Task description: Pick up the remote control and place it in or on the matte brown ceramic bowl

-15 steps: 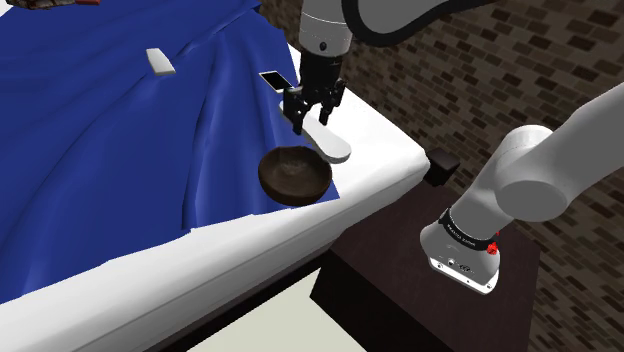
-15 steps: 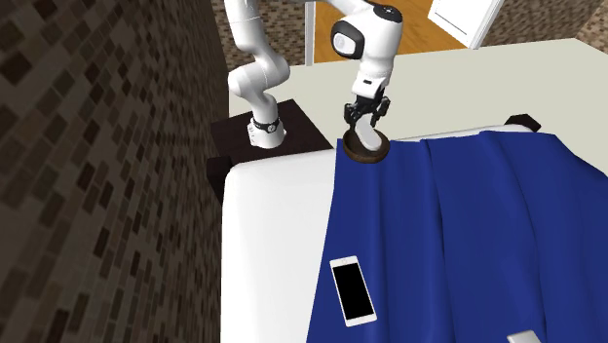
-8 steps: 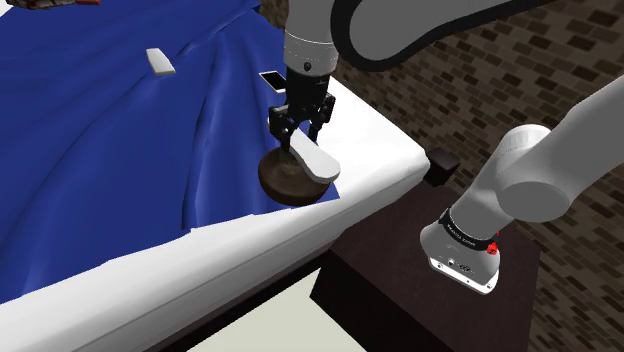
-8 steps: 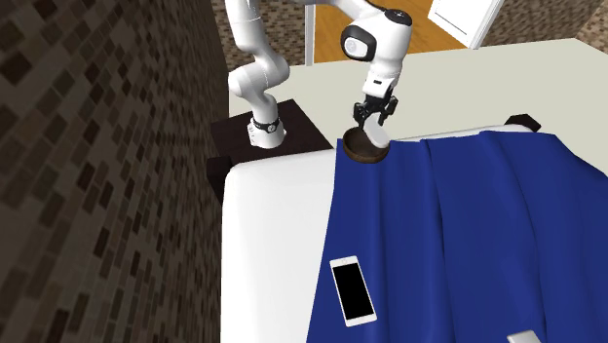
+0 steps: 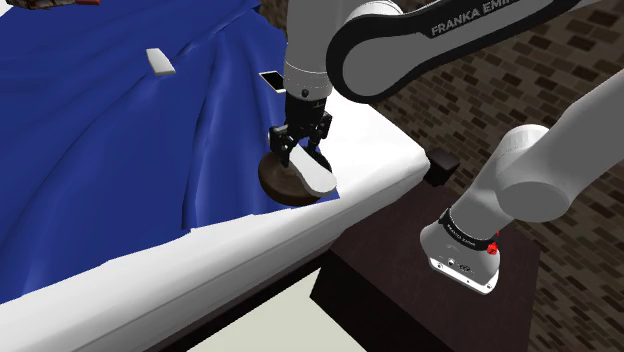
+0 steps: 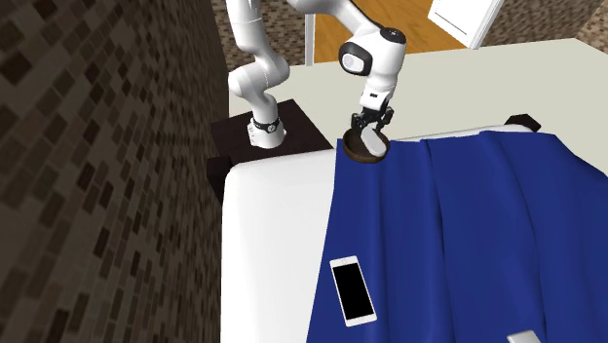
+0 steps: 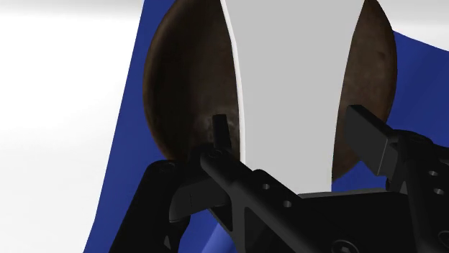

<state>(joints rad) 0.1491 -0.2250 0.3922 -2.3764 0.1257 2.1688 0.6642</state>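
Observation:
The remote control [image 5: 316, 176] is a plain white, long flat piece, with one end between my gripper's fingers, which are open around it. It is slanted over the dark brown bowl [image 5: 274, 179], its free end past the bowl's rim nearest the stand. The bowl sits on the blue blanket at the bed's corner. In the wrist view the remote [image 7: 291, 93] runs straight out from between the black fingers [image 7: 368, 135], across the bowl [image 7: 180, 93] below. From the second exterior view, the gripper [image 6: 369, 128] stands just above the bowl [image 6: 361, 150].
A blue blanket [image 5: 100, 130] covers most of the white bed [image 5: 385, 145]. A phone [image 6: 353, 289] lies at the blanket's edge, and a small white object [image 5: 158, 62] lies further up the bed. The dark stand [image 5: 420, 290] adjoins the bed's corner.
The gripper has come down closer to the bowl.

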